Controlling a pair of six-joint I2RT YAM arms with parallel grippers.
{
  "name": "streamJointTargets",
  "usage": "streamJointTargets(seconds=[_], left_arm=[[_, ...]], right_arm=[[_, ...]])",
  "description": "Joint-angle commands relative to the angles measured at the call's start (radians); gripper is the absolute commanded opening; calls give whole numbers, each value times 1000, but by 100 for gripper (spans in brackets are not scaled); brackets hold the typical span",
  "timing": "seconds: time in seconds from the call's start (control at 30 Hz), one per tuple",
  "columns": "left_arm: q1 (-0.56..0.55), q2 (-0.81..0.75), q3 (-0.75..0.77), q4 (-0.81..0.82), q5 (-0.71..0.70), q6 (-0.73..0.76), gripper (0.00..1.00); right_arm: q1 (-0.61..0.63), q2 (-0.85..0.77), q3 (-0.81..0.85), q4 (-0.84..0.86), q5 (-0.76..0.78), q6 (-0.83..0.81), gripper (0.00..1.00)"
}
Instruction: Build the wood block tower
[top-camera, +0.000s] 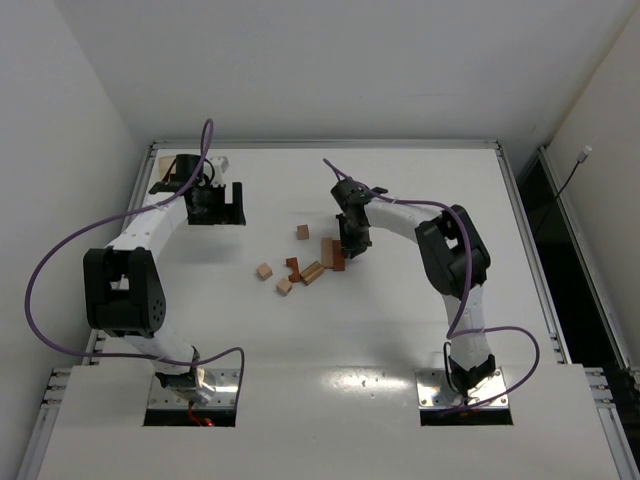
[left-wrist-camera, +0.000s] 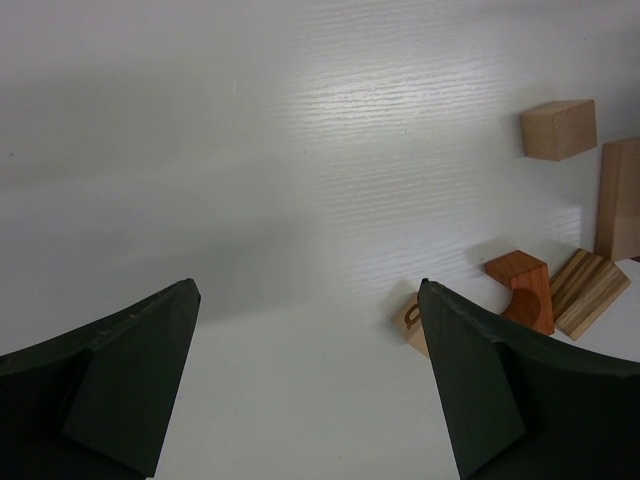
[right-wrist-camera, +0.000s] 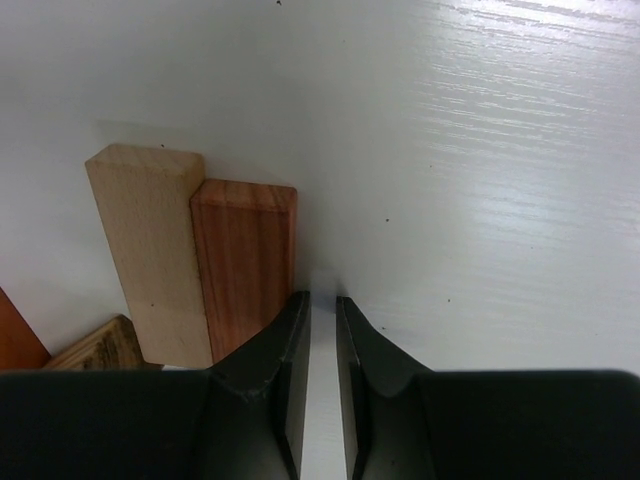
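Note:
The wooden blocks lie loose in the middle of the table (top-camera: 400, 320). A tan bar (right-wrist-camera: 150, 250) and a reddish-brown bar (right-wrist-camera: 245, 265) lie side by side; they are seen from above as the tan bar (top-camera: 327, 249) and the reddish bar (top-camera: 338, 260). My right gripper (right-wrist-camera: 321, 300) is almost shut, with only a thin slit of table between the jaws. Its left finger rests against the reddish bar's right side. My left gripper (left-wrist-camera: 308, 290) is wide open over bare table, left of a tan cube (left-wrist-camera: 558, 129), a reddish arch block (left-wrist-camera: 522, 288) and a striped block (left-wrist-camera: 588, 292).
A small tan block (left-wrist-camera: 410, 322) is half hidden behind my left gripper's right finger. More loose cubes (top-camera: 264, 271) lie left of the bars and one cube (top-camera: 302, 232) behind them. A tan box (top-camera: 163, 160) sits at the far left corner. Raised rails edge the table.

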Motion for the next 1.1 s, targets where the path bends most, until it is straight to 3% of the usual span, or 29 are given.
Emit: streamJointTargets(seconds=[0.0, 0.17, 0.4, 0.57, 0.67, 0.73, 0.9, 1.07], left_arm=[[12, -2, 10, 16, 23, 4, 89], [12, -13, 10, 6, 32, 4, 89], [12, -71, -19, 25, 34, 4, 91], [3, -120, -59, 25, 152, 44, 91], [-61, -141, -76, -4, 143, 83, 91], [-112, -151, -76, -29, 86, 105, 91], [-325, -174, -124, -64, -82, 168, 86], [-430, -184, -179, -64, -171, 179, 74]], right_arm=[[7, -9, 39, 6, -11, 30, 16], [7, -47, -6, 6, 27, 30, 26], [-22, -212, -114, 47, 135, -3, 28], [-41, -326, -170, 102, 121, -131, 28], [-70, -383, -188, 125, 37, -260, 28], [-96, -396, -178, 90, 15, -337, 38], [-134, -429, -136, -5, 53, -472, 51], [-183, -588, -280, 38, 53, -558, 69]])
